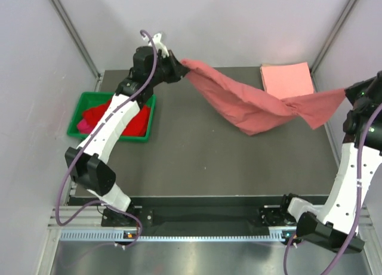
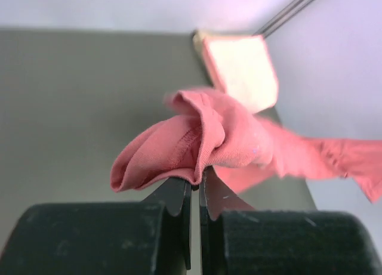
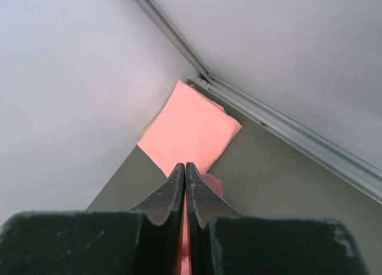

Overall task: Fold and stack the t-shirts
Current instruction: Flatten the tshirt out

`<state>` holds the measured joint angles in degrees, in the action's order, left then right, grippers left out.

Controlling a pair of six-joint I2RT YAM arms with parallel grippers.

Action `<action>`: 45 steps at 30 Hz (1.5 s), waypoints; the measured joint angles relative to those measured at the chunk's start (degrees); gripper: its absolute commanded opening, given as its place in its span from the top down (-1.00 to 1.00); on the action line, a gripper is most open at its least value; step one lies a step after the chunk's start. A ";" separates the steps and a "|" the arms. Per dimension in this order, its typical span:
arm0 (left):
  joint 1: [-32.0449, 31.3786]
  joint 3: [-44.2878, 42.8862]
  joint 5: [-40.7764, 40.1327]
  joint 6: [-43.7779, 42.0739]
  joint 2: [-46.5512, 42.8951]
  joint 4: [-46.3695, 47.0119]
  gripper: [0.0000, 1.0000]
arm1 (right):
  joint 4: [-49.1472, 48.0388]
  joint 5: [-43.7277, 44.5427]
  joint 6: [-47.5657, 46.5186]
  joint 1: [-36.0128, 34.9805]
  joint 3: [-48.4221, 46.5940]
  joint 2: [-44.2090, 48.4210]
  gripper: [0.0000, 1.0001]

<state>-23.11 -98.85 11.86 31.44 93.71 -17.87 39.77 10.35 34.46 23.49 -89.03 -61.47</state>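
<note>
A dusty rose-red t-shirt hangs twisted in the air over the table, stretched between both arms. At the back left, my left gripper is shut on one bunched end of it; in the left wrist view that end bulges just past the closed gripper. My right gripper is shut on the other end at the far right; in the right wrist view a strip of the rose cloth shows beside the closed gripper. A salmon pink t-shirt lies folded flat in the back right corner.
A green bin stands on the table's left side, under the left arm, with a bright red t-shirt and a magenta one crumpled inside. Pale walls close in the table at the back and both sides.
</note>
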 measured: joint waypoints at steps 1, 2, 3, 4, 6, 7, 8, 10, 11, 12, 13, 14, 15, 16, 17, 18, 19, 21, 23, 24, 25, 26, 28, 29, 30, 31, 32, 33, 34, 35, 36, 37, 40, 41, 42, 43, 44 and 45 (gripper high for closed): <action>0.35 2.75 0.59 0.22 -1.14 0.44 1.00 | 0.66 0.20 -0.02 0.04 0.74 0.98 1.00; 0.59 5.27 0.90 0.26 -2.05 0.22 1.00 | 0.76 0.07 -0.04 0.04 2.23 2.32 1.00; 0.85 9.64 1.27 0.37 -3.34 0.90 0.94 | 1.27 -0.35 -0.09 0.04 4.15 3.80 1.00; 0.98 13.29 1.40 0.39 -4.35 0.90 0.86 | 1.73 -0.92 -0.17 0.04 6.86 5.55 1.00; 1.09 22.01 1.64 0.07 -5.90 -1.11 0.57 | 2.47 -2.47 -0.20 0.04 13.22 9.18 1.00; 1.07 25.81 1.22 -0.24 -6.12 -2.62 0.53 | 2.89 -3.54 -0.13 0.02 17.09 11.28 1.00; 0.98 28.70 -0.13 -0.57 -6.12 -4.98 0.46 | 3.34 -4.76 0.13 -0.09 21.24 13.42 1.00; 0.79 33.00 -3.48 -1.81 -6.08 -10.62 0.32 | 4.92 -7.17 0.61 -0.72 28.04 16.96 1.00; 0.70 34.27 -6.03 -2.91 -6.08 -13.77 0.27 | 5.57 -8.35 0.85 -1.25 31.71 19.02 1.00; 0.70 34.71 -8.28 -4.04 -6.08 -16.20 0.22 | 6.43 -9.33 1.25 -1.84 34.69 21.00 1.00; 0.70 34.69 -10.27 -5.20 -6.10 -17.75 0.21 | 7.45 -10.19 1.62 -2.56 37.55 23.02 1.00; 0.70 34.34 -11.76 -6.12 -6.14 -18.56 0.21 | 8.07 -10.78 1.86 -3.13 39.71 24.81 1.00; 0.70 33.07 -13.49 -7.41 -6.12 -20.20 0.18 | 8.50 -11.47 2.23 -3.78 42.27 26.93 1.00; 0.70 31.89 -14.49 -8.09 -5.99 -20.87 0.15 | 8.66 -11.87 2.49 -4.11 43.95 28.28 1.00; 0.70 30.14 -15.21 -8.87 -5.77 -21.55 0.14 | 8.94 -12.50 2.84 -4.39 45.79 29.99 1.00; 0.68 27.89 -15.50 -9.42 -5.29 -21.86 0.13 | 8.90 -12.90 3.08 -4.55 47.08 30.88 1.00; 0.66 25.70 -15.34 -10.12 -4.61 -21.35 0.12 | 8.76 -13.31 3.15 -4.59 47.98 31.26 1.00; 0.70 22.40 -12.63 -11.87 -2.75 -18.53 0.12 | 8.50 -13.92 3.15 -4.63 49.27 31.12 1.00; 0.68 19.43 -8.55 -13.66 0.87 -15.54 0.13 | 7.80 -14.58 3.04 -4.63 49.64 30.36 1.00; 0.68 17.68 -6.64 -14.25 3.17 -14.91 0.14 | 7.45 -14.84 3.02 -4.63 49.64 29.99 1.00; 0.68 15.15 -4.31 -15.02 6.58 -14.19 0.15 | 6.95 -15.08 2.97 -4.63 49.64 29.68 1.00; 0.68 11.61 -2.05 -15.65 8.81 -14.10 0.15 | 6.47 -15.32 2.82 -4.63 49.64 29.44 1.00; 0.61 6.16 0.63 -16.63 17.57 -13.64 0.15 | 5.81 -16.02 2.71 -4.63 49.64 29.20 1.00; 0.57 4.04 1.60 -16.92 20.70 -13.20 0.14 | 5.55 -16.35 2.64 -4.63 49.64 29.16 1.00; 0.57 2.56 2.54 -17.22 23.41 -12.52 0.14 | 5.29 -16.68 2.64 -4.63 49.64 29.14 1.00; 0.57 1.66 3.34 -17.55 25.62 -12.22 0.14 | 5.07 -17.07 2.64 -4.63 49.64 29.11 1.00; 0.57 0.68 4.15 -17.86 27.50 -12.31 0.13 | 4.74 -17.53 2.67 -4.63 49.64 29.09 1.00; 0.57 -0.42 4.92 -18.03 29.11 -12.57 0.13 | 4.44 -17.79 2.64 -4.63 49.64 29.05 1.00; 0.57 -1.60 5.79 -18.18 30.62 -12.48 0.12 | 4.17 -18.08 2.67 -4.63 49.64 28.98 1.00; 0.57 -2.75 6.84 -18.36 32.30 -12.13 0.12 | 3.98 -18.27 2.67 -4.63 49.64 28.83 1.00; 0.57 -3.19 7.48 -18.43 33.18 -11.91 0.12 | 3.78 -18.45 2.67 -4.63 49.64 28.68 1.00; 0.57 -3.37 8.74 -18.47 34.05 -11.56 0.12 | 3.48 -18.56 2.64 -4.63 49.66 28.44 1.00; 0.52 -3.41 11.89 -18.49 35.28 -11.06 0.26 | 2.51 -18.67 2.67 -4.63 49.66 27.89 1.00; 0.50 -3.41 12.70 -18.40 35.52 -10.91 0.33 | 2.29 -18.67 2.67 -4.63 49.66 27.65 1.00; 0.46 -3.41 13.64 -18.45 35.67 -10.80 0.47 | 2.05 -18.69 2.67 -4.63 49.66 27.50 1.00; 0.46 -3.41 14.62 -18.51 35.78 -10.71 0.75 | 1.77 -18.69 2.67 -4.63 49.66 27.23 1.00; 0.46 -3.41 15.19 -18.60 35.80 -10.71 0.87 | 1.57 -18.69 2.67 -4.63 49.66 27.04 1.00; 0.46 -3.41 15.61 -18.84 35.80 -10.71 0.95 | 1.55 -18.69 2.67 -4.63 49.66 26.88 1.00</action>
<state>-22.65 -102.26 27.46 12.60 129.51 -28.58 41.32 -8.34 37.12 18.85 -39.38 -34.59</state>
